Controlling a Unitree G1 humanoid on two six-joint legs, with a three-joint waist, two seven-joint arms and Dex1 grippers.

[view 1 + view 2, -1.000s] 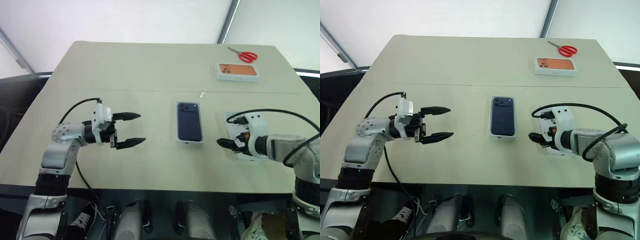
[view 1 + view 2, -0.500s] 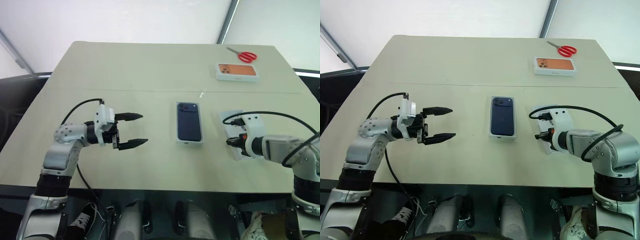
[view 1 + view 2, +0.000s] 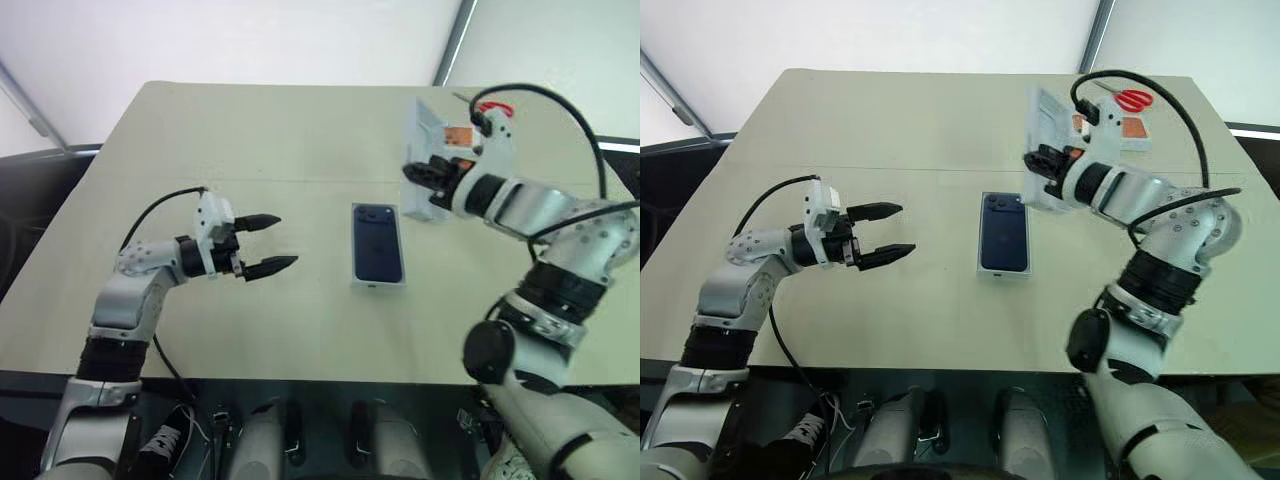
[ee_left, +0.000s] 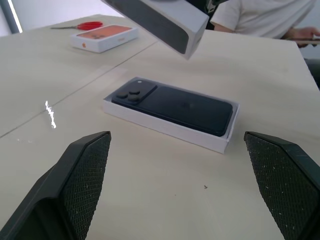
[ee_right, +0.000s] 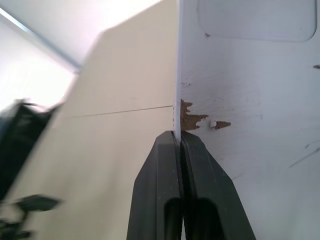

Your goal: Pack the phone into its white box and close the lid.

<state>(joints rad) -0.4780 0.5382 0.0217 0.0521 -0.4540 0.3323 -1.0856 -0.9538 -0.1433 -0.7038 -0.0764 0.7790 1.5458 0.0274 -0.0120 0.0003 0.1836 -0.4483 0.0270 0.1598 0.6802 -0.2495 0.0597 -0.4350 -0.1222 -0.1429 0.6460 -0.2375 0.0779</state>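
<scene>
Change: the right gripper [image 3: 1039, 160], which a second ago sat low over the table [image 3: 250, 140] at the right with the lid under it, is now raised above the table's middle, right of the box, carrying the lid in the air.
Lid: white rectangular cardboard box top [image 3: 421, 150], tilted up on edge, its plain white inside with a small brown torn patch [image 5: 197, 120] facing the right wrist camera; its dark printed outer face [image 4: 160, 22] hangs above the box.
Right claw: fingers [image 5: 165, 190] pressed together on the lid's wall.
Left claw: the left gripper [image 3: 268, 243] has crept slightly toward the box; black fingers [image 4: 75, 185] spread wide, holding nothing, left of the box and apart from it.
Phone: dark navy-blue slim smartphone [image 3: 378, 243] lies back up, camera bump at the far end, inside the shallow white cardboard tray [image 4: 165, 131], uncovered, at the table's middle.
Around: white box with an orange phone picture [image 4: 102, 38] and red-handled scissors [image 4: 82, 25] at the far right, partly behind the right arm.
Background: a person in a white shirt [image 4: 260, 15] sits beyond the table.
</scene>
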